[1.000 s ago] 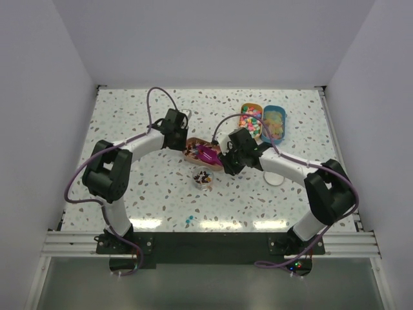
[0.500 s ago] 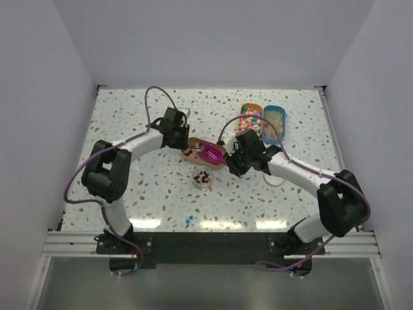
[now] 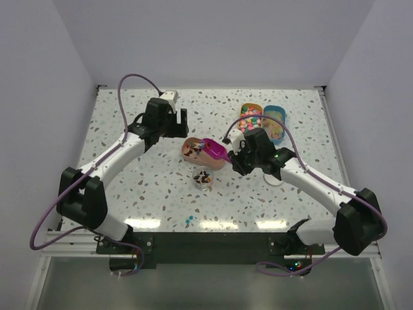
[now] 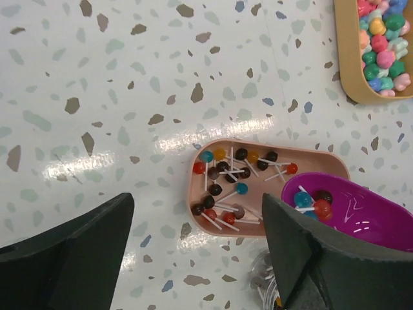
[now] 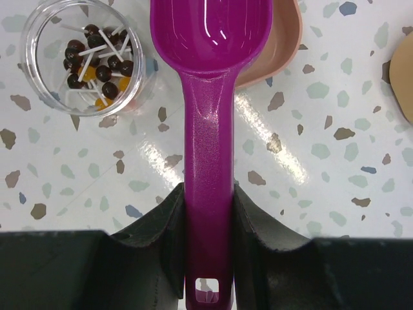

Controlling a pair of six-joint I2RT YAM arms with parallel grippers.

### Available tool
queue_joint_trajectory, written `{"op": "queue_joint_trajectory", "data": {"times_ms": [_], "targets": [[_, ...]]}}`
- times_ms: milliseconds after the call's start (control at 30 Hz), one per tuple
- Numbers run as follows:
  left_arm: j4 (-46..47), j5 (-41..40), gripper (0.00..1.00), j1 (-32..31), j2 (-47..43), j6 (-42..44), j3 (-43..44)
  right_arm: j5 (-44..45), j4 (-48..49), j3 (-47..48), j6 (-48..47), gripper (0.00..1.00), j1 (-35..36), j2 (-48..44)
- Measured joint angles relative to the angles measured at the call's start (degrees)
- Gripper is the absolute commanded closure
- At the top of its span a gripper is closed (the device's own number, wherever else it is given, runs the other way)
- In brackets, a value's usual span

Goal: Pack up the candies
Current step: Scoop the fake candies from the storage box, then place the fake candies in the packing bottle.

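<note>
nearest me, close to the table's front edge, lay a couple of small blue bits; i couldn't tell what they were. a little further in stood the clear cup, upright, with some of the candies already in its bottom, dark little lollipops on white sticks.

just beside and beyond it the right gripper was clamped on the handle of the purple scoop, fingers tight on either side. the scoop's bowl hung over the near end of the pink tray, and a few candies sat at its tip. most of the candies were spread loose in the tray.

to my eye the step was carrying that load to the cup. it would go best with the scoop kept level on the short swing back. the tip, not the side, should come over the cup's mouth, which looked no wider than the bowl. then a slow tilt, so the sticks slid in rather than bounced off the rim.

further back the left gripper hovered above the table with its fingers wide apart, holding nothing, free to steady the cup. at the far side sat a tan tray of pastel candies and a blue tray.
</note>
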Motion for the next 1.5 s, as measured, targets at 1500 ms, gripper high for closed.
{"op": "queue_joint_trajectory", "data": {"times_ms": [1500], "targets": [[5.2, -14.2, 0.02, 1.9, -18.5, 4.6, -13.2, 28.8, -46.5, 25.3, -4.4, 1.00, 27.3, 9.7]]}}
